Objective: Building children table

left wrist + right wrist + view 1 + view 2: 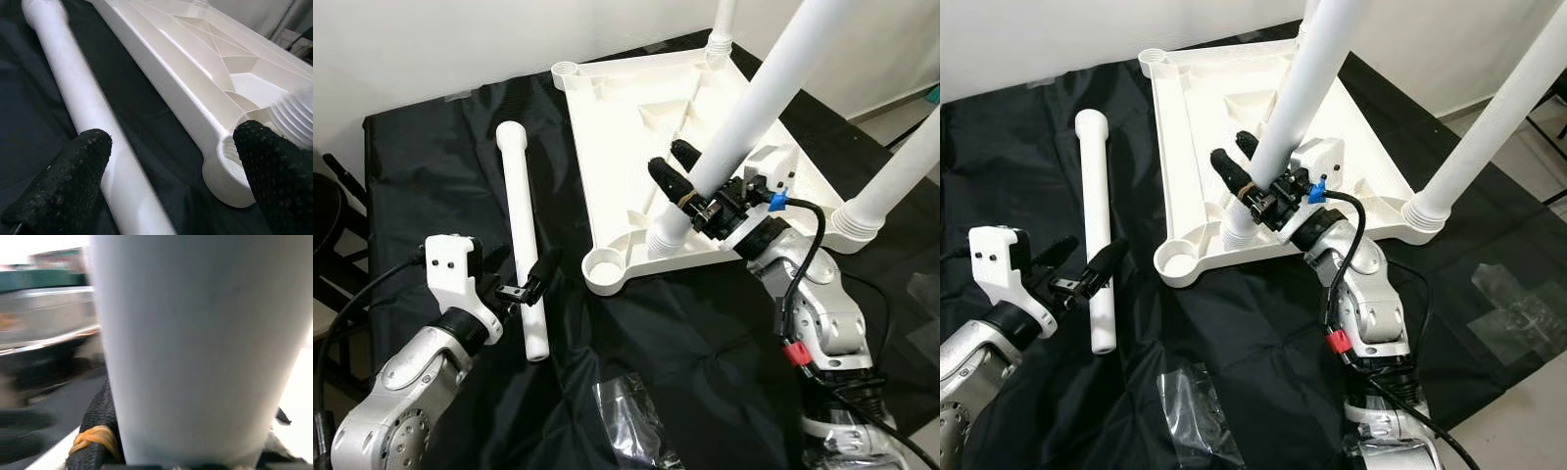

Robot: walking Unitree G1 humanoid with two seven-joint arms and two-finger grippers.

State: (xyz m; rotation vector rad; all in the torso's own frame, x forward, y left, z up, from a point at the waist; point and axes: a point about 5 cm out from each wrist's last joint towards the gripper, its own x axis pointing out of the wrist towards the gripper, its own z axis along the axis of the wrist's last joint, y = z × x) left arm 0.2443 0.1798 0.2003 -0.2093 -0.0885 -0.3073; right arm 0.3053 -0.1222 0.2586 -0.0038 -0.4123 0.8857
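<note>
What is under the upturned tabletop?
A black cloth lies under the tabletop and spreads out on all sides, also under the loose leg. What the cloth covers beneath the tabletop cannot be seen.

Black cloth (705, 343): covered the worktop, wrinkled, spread from near the wall to the near edge. White wall (431, 49): plain, evenly lit, stood directly behind the cloth. Pale floor (1513, 392): showed beyond the cloth's right edge. Clear plastic wrap (1190, 401): lay crumpled on the cloth's near part. Dark chair-like frame (333, 211): stood just beside the cloth's left edge, partly cut off.
</note>
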